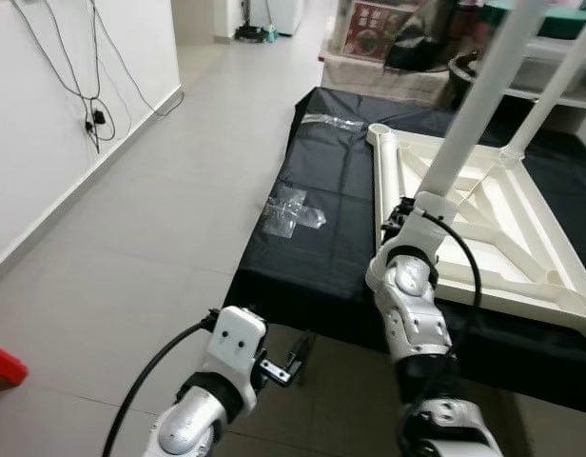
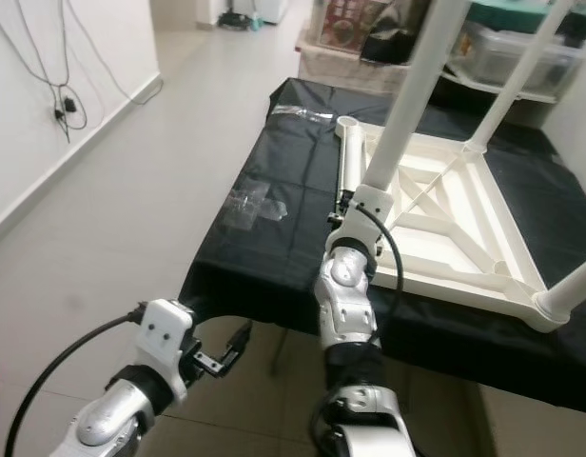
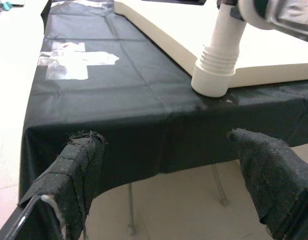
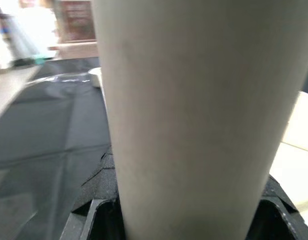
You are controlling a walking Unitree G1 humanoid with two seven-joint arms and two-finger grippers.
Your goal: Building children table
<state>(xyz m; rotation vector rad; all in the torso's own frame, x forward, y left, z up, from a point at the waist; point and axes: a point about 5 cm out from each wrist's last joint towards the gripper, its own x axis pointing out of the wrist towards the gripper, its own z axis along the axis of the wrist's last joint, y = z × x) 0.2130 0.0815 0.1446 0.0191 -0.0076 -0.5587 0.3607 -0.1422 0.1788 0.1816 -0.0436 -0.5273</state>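
The right gripper (image 2: 355,211) clasps a white table leg (image 2: 407,105) standing on the upturned white tabletop (image 2: 464,224). The tabletop lies on the black-covered counter (image 2: 274,181). The left gripper (image 2: 238,341) hovers just off the counter edge.

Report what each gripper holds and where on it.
Right gripper clamps the white table leg near its lower end, just above the tabletop. Left gripper is open, holding nothing.
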